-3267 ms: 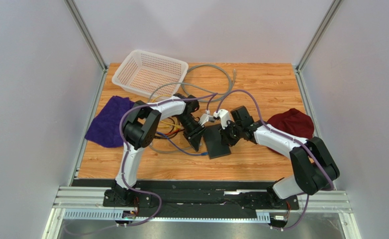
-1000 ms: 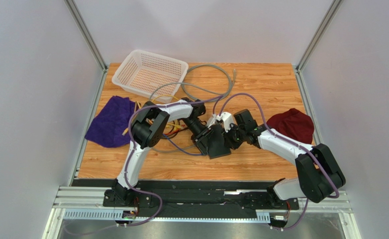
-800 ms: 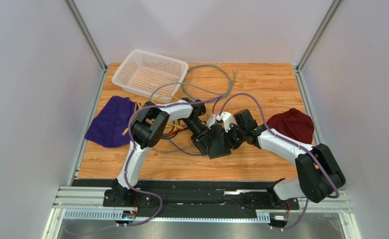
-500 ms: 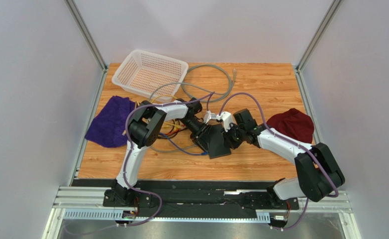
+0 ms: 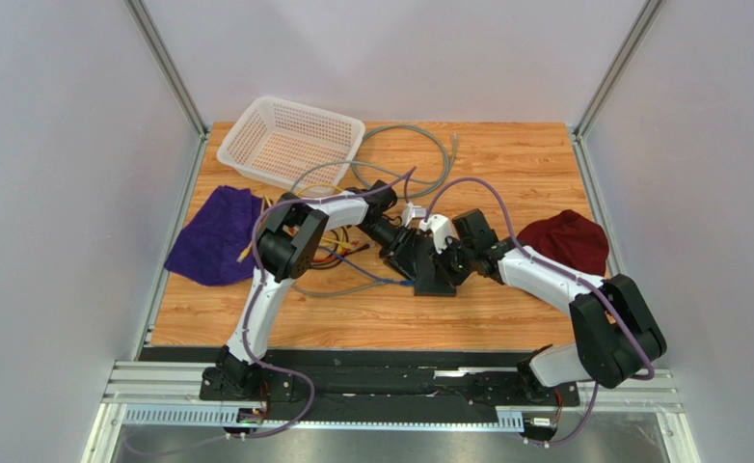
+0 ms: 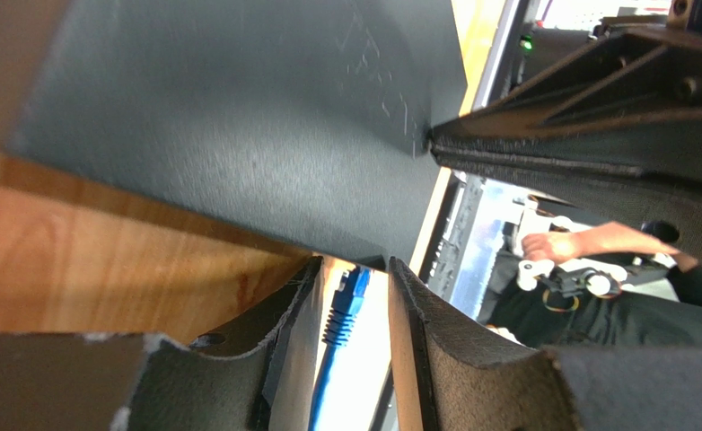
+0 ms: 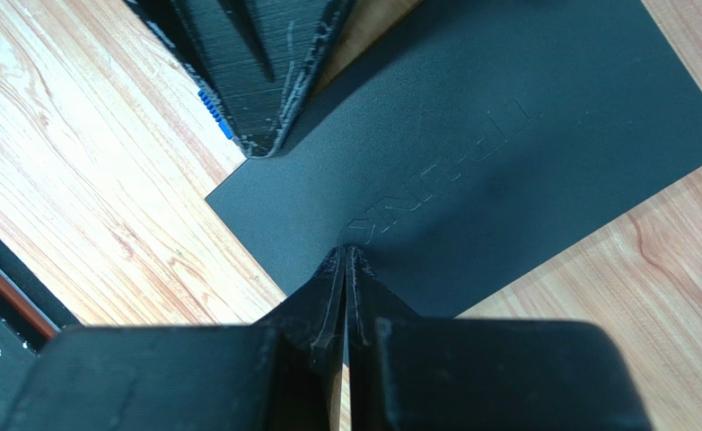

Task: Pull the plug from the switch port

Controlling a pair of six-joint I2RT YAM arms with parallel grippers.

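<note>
Switch (image 5: 434,285) is sitting further right on the table (image 5: 506,318) than half a second ago, turned. Its socket edge is hiding behind the left pincer (image 6: 355,266); cannot tell whether the blue plug (image 6: 349,301) is seated. Left pincer is standing spread around that plug. Right pincer (image 7: 346,254), pressed together, is resting its tips on the matte black embossed top.
</note>
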